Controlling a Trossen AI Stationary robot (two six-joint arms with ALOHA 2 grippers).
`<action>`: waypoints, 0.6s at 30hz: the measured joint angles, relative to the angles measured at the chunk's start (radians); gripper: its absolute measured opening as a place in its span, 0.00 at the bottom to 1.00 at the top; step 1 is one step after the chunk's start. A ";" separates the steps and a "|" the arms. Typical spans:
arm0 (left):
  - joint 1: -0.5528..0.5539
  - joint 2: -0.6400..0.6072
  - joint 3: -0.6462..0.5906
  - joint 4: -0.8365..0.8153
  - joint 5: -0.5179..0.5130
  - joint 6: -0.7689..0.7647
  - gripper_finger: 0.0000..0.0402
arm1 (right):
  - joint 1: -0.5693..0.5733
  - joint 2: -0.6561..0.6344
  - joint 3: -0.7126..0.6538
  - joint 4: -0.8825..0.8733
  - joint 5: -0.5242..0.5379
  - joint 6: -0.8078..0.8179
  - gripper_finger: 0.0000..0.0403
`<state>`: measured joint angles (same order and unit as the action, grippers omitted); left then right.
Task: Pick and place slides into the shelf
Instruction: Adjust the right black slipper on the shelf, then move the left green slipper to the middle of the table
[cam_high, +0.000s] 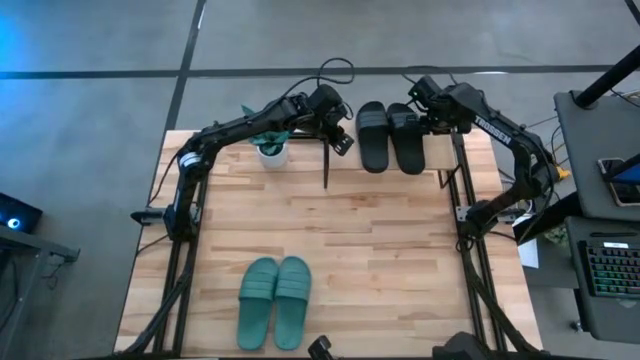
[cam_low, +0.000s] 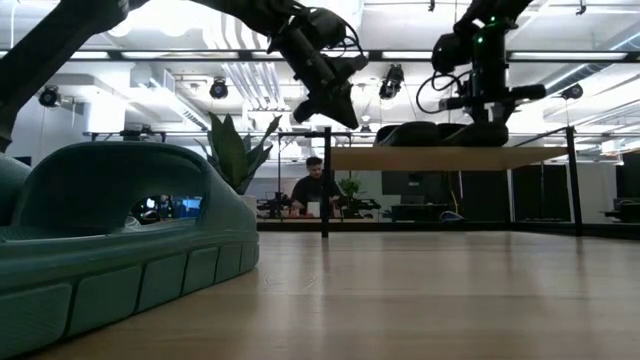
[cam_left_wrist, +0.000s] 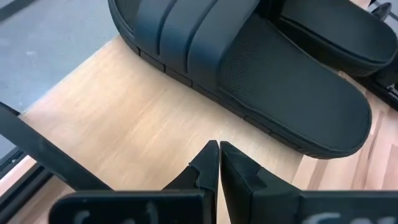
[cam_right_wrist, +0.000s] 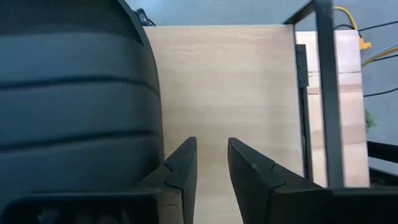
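Observation:
Two black slides (cam_high: 373, 136) (cam_high: 407, 138) lie side by side, soles down, on the top board (cam_low: 450, 158) of the shelf at the table's far edge. My left gripper (cam_left_wrist: 218, 148) is shut and hovers over the bare board (cam_left_wrist: 124, 124), just left of the left black slide (cam_left_wrist: 261, 68). My right gripper (cam_right_wrist: 212, 155) stands open over the board (cam_right_wrist: 224, 81), close beside the right black slide (cam_right_wrist: 74, 93), with nothing between its fingers. The teal slides (cam_high: 275, 300) lie soles down near the table's front edge.
A potted plant in a white pot (cam_high: 272, 150) stands left of the shelf, under my left arm. Thin black shelf posts (cam_high: 327, 165) (cam_right_wrist: 326, 93) rise at the board's corners. Bare tabletop (cam_high: 330, 225) lies between shelf and teal slides. A person (cam_low: 315, 185) sits far behind.

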<state>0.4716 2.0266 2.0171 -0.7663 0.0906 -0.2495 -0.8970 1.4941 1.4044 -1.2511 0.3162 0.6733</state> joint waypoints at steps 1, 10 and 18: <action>0.000 0.000 0.000 0.000 0.004 0.000 0.00 | 0.000 -0.007 0.000 -0.007 -0.001 -0.007 0.21; -0.044 -0.037 0.000 0.036 0.020 0.077 0.00 | 0.054 -0.109 -0.001 -0.047 -0.040 -0.070 0.17; -0.132 -0.133 -0.050 0.037 -0.103 0.075 0.00 | 0.216 -0.224 -0.015 -0.031 -0.054 -0.072 0.14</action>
<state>0.3394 1.8938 1.9673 -0.7293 -0.0128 -0.1749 -0.6810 1.2699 1.3895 -1.2821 0.2625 0.6018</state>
